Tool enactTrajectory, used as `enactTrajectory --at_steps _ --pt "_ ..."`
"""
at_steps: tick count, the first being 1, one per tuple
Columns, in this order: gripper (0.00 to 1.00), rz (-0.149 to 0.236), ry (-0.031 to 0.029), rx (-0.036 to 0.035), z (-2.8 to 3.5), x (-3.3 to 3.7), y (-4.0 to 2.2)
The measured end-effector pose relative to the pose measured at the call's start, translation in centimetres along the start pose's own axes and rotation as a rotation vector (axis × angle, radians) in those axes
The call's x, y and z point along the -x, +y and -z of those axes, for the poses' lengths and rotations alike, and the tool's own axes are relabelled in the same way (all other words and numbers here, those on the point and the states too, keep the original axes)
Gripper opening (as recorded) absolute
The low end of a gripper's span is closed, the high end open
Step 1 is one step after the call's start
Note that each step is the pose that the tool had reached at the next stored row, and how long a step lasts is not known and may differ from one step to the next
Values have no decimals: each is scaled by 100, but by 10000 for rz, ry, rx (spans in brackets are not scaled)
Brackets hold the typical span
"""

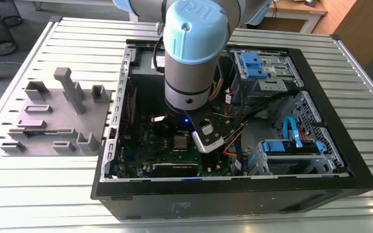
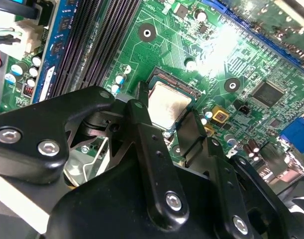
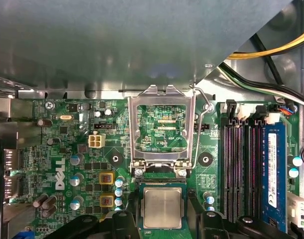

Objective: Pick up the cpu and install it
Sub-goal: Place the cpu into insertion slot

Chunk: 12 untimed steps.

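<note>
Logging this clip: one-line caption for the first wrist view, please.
CPU held between the gripper's fingers at its socket on the motherboard, metal retention frame hinged open beside it.

We see the grey and light-blue jointed robot arm point(image 1: 188, 53) standing almost straight down in the exterior view. Its rounded light-blue joint cap is uppermost and its grey wrist tube points downward. At the wrist's lower end the black metal two-finger end effector point(image 2: 166, 112) point(image 3: 164, 209) hangs low, and in the second wrist view we look along its bolted black linkage bars towards the tips. Its two black fingers point(image 2: 191, 132) stand parted, one on each side of the CPU, the jaws not brought together.
</note>
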<state>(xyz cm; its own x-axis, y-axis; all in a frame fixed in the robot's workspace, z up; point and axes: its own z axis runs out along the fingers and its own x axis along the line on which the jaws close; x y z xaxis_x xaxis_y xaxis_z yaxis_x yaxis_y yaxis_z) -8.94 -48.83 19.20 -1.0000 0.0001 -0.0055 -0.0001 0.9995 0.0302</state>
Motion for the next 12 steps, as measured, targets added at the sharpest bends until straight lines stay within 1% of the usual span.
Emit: enactTrajectory --at_steps 9,12 --pt "47 0 1 -1 -1 -10 -10" --pt "47 -2 0 1 -11 -11 -15"
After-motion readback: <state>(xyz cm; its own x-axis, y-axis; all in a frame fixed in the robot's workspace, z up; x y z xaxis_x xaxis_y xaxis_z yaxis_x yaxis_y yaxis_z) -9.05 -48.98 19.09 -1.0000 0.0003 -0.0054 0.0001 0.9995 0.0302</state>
